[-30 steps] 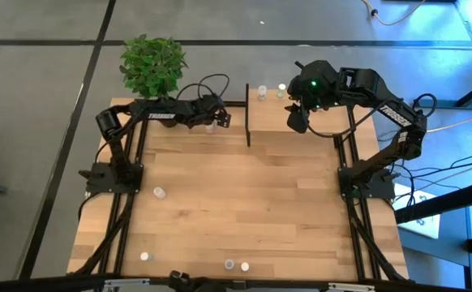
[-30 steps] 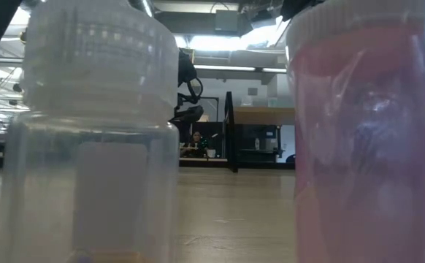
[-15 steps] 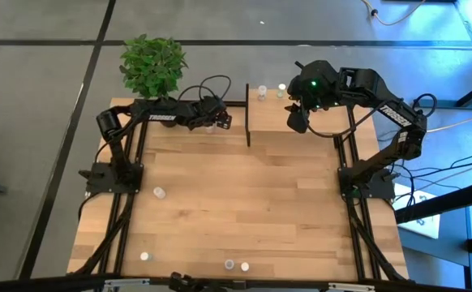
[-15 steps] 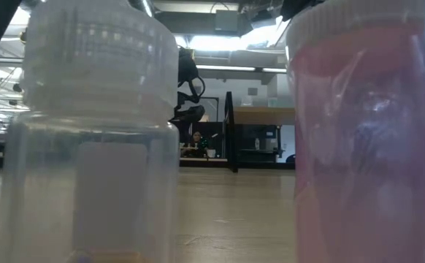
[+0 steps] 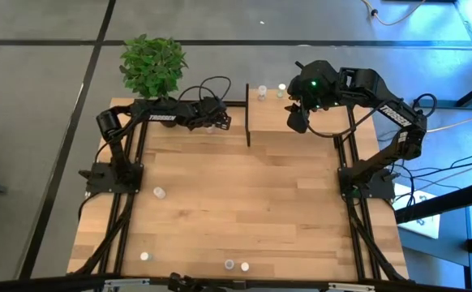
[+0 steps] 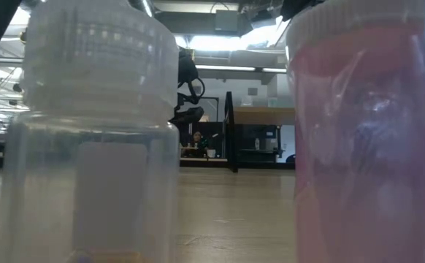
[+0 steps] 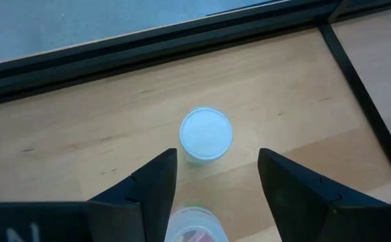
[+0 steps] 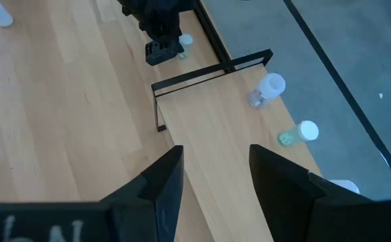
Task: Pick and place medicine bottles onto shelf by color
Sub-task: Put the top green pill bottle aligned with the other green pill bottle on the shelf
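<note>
In the left wrist view, a white-capped medicine bottle (image 7: 206, 134) stands upright on the tabletop just past my fingertips. A second bottle with pinkish contents (image 7: 194, 225) sits far back between the fingers. My left gripper (image 7: 215, 161) is open at the table's far left (image 5: 220, 122), slanting down. I cannot tell whether a finger touches the pinkish bottle. My right gripper (image 8: 212, 168) hangs open and empty, high over the shelf (image 5: 293, 122). Two bottles (image 5: 262, 92) (image 5: 281, 89) show by the shelf's far edge.
A green plant (image 5: 153, 65) stands at the far left corner. Loose bottles lie on the table at mid left (image 5: 159, 192) and along the near edge (image 5: 144, 256) (image 5: 236, 265). Two of them, one white-capped (image 6: 99, 131) and one pink (image 6: 366, 131), fill the low view.
My left gripper's fingers have drawn somewhat closer together around the bottle between them. The arm itself has stayed in place.
</note>
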`<state>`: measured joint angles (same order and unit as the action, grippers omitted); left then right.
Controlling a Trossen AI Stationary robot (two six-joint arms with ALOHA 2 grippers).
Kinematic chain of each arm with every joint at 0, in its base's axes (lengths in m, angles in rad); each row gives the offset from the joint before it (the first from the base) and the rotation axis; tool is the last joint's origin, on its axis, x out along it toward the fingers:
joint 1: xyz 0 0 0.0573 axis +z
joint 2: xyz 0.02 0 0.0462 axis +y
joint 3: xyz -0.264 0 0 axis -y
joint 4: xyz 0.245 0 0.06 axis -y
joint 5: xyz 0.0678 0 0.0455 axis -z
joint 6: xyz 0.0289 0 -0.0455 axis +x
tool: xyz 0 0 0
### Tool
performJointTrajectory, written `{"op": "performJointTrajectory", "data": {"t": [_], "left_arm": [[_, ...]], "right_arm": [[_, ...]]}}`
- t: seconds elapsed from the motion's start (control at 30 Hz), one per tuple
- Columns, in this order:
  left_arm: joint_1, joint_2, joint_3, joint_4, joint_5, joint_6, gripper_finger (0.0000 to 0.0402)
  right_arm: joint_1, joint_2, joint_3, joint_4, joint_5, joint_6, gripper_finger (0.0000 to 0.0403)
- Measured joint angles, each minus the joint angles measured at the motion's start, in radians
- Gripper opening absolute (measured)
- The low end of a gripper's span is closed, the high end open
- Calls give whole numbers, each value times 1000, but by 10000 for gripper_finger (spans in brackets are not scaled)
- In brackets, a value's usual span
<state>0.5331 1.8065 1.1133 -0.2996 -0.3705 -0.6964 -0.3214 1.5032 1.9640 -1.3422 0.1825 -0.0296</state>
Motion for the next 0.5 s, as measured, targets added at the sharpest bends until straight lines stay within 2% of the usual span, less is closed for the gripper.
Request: {"op": "performJointTrajectory", "data": {"t": [0.3,0.5], "left_arm": [[0,0,0,1,-5,0,198],[0,0,0,2,-5,0,170]], "right_arm": [[0,0,0,0,0,2,172],[0,0,0,0,0,2,172]]}}
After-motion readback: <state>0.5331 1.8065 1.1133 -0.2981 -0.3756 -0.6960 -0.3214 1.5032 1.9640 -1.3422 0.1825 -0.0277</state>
